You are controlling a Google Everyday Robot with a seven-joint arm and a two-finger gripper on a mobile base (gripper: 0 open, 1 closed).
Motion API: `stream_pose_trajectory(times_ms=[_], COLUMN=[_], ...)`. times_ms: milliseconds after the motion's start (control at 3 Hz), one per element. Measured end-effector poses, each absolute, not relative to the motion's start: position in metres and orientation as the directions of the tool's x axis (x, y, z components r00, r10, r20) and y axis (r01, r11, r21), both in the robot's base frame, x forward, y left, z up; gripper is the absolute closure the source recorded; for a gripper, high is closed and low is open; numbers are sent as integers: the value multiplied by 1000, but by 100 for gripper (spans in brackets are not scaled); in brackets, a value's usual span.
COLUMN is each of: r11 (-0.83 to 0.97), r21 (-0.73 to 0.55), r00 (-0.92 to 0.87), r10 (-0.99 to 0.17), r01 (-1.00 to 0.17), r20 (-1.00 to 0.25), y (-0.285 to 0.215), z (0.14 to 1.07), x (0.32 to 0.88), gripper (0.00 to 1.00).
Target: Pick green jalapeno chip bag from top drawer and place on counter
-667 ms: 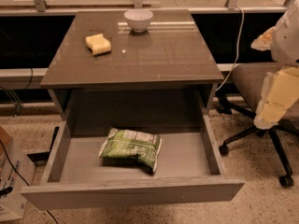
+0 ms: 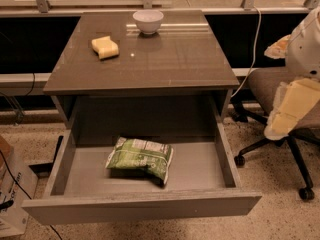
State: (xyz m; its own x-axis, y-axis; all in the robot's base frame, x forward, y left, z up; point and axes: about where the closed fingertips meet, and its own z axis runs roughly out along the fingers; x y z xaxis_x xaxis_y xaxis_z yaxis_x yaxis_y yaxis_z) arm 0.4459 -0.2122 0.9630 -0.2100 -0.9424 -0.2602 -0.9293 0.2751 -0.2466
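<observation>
Camera view: green jalapeno chip bag (image 2: 141,159) lies flat in the open top drawer (image 2: 200,169), about 6 o'clock, white label up. Gripper (image 2: 292,109) at 3 o'clock edge, well apart from bag, grasp state can't tell. Table (image 2: 175,59) carries sponge (image 2: 105,47) at 11 o'clock, bowl (image 2: 148,21) at 12.

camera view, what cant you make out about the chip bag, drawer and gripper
Camera view, three gaps:
green jalapeno chip bag: label print too small to read; its underside is hidden against the top drawer floor.
top drawer: the nearest strip of floor is hidden behind its own front panel.
gripper: at the right edge over the chair; the arm above it is cut off by the frame.
</observation>
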Motion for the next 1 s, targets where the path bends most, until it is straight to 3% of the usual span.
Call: stream_pose_trajectory(times_ms=[333,1000], r11=[307,322], r21=[-237,-253], r00=[-212,-221], r10=[-911,-908], r01=[-922,-912], r20=[-353,-355], y=[-203,-192], z=[931,921], x=[468,468], gripper=[0,0])
